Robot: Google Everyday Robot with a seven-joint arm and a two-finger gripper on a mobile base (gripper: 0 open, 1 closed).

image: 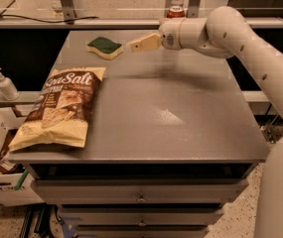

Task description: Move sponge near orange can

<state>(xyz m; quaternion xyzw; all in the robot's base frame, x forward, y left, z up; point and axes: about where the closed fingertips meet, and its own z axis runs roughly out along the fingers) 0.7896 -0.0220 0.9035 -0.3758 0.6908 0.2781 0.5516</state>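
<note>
Hovering fingers [143, 42] nr sponge [105, 47], orange can [176, 12] behind.

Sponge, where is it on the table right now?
In the camera view the sponge lies near the far left corner of the table, beyond the chip bag, with the tool just right of it.

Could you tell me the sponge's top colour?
Dark green, in the camera view; the gripper hovers beside the sponge.
</note>
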